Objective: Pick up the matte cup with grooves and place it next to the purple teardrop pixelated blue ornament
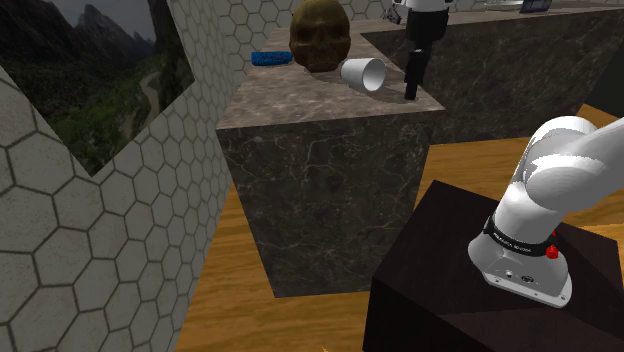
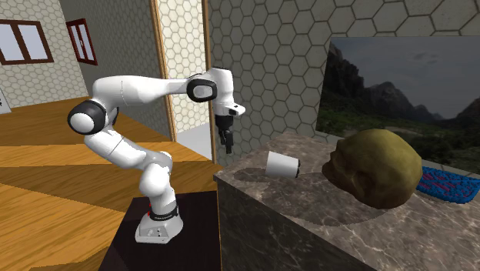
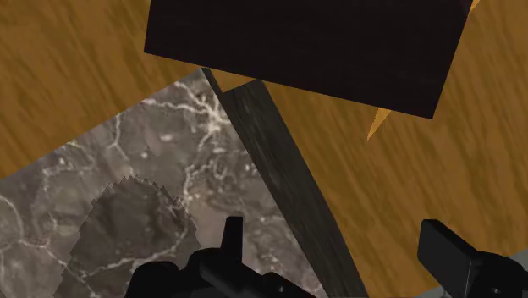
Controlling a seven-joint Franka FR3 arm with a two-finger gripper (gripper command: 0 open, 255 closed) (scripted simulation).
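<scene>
A plain white cup (image 1: 363, 74) (image 2: 282, 164) lies on its side on the dark marble counter (image 1: 320, 112) (image 2: 308, 212), its mouth turned toward the arm. A flat blue ornament with pink specks (image 1: 271, 58) (image 2: 445, 186) lies at the counter's far end, beyond a large brown skull (image 1: 320, 35) (image 2: 373, 168). My black gripper (image 1: 411, 92) (image 2: 227, 142) (image 3: 338, 254) hangs over the counter's edge, to the right of the cup in the shoulder view and apart from it. Its fingers (image 3: 233, 241) stand wide apart with nothing between them.
The skull stands between cup and ornament, close behind the cup. In the wrist view the counter's edge runs between marble (image 3: 152, 195) and wooden floor (image 3: 76, 76), with the dark stand (image 3: 305, 42) beyond. Hexagon-tiled walls (image 1: 120, 230) flank the counter.
</scene>
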